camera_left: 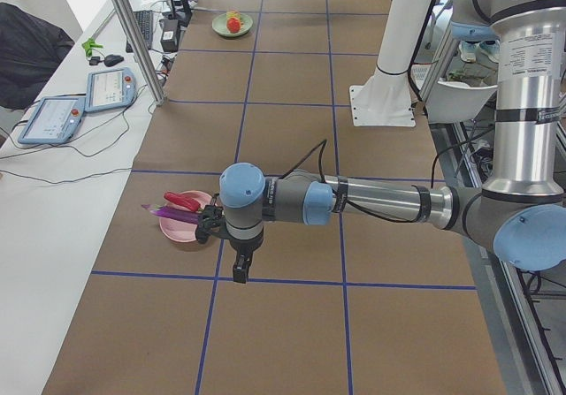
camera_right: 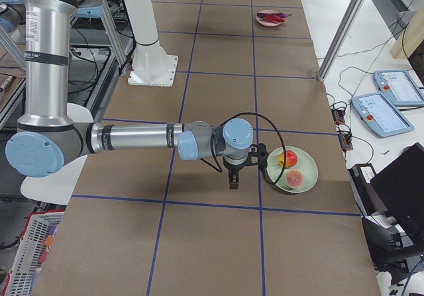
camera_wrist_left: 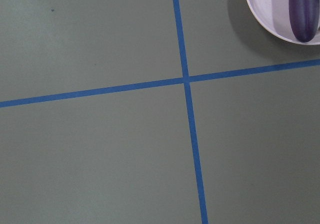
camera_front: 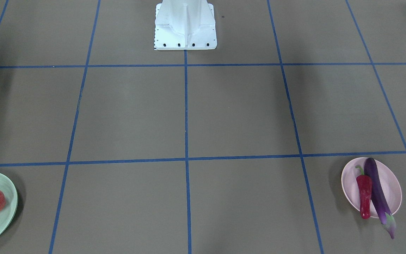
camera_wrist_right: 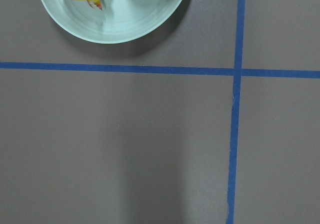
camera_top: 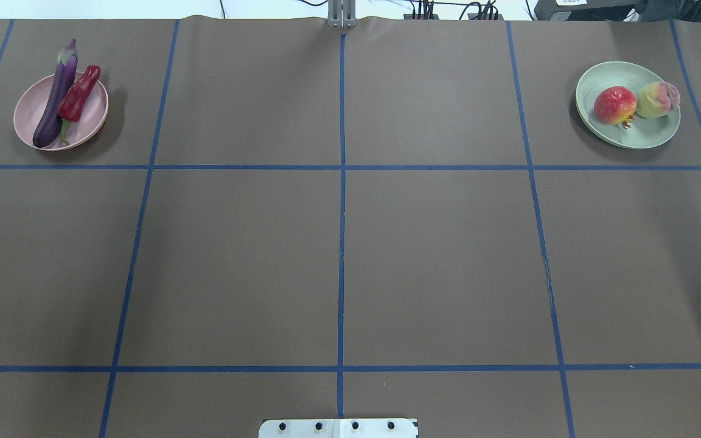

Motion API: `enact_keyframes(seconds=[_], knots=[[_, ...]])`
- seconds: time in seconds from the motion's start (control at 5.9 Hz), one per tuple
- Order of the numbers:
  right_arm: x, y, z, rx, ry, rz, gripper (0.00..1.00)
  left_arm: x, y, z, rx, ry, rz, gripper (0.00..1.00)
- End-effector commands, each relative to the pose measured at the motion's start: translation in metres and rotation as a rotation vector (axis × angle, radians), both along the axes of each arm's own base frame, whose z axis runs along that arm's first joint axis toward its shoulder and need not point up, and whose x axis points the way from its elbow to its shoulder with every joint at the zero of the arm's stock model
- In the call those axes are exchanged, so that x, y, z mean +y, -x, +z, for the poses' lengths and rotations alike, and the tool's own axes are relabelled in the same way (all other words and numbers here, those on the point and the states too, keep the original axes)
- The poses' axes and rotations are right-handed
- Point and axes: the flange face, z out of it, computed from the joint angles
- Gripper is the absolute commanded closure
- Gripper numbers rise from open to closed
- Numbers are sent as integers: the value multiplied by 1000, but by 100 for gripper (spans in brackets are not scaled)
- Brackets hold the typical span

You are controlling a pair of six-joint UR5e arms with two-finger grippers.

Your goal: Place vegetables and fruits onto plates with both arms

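The pale pink plate at the far left holds the long purple eggplant and the red chili side by side. The eggplant's stem end sticks out past the rim. At the far right, the mint green plate carries the mottled red pomegranate and the pink-yellow peach. My left gripper hangs near the pink plate, and my right gripper hangs beside the green plate. Both grippers show only in the side views, so I cannot tell whether they are open or shut.
The brown table is marked with a grid of blue tape. The white base block stands at the robot's edge. Two teach pendants with cables lie on a white side bench. A metal frame post rises at the table's far edge.
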Motion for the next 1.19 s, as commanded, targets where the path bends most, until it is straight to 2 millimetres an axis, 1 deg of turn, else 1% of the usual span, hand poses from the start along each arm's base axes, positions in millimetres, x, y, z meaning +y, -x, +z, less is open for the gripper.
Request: enact_keyframes(seconds=[0.0,0.17,1.02], knots=[[0,-7,-1,0,-4,16,1,-9,0,-1,-1,0,-2,0],[0,-11,-2,2,-8,24,1,-11,0,-1,-1,0,0,0],[-1,-13,-3,3,-9,27,1,-13,0,-4,-2,-8,0,0]])
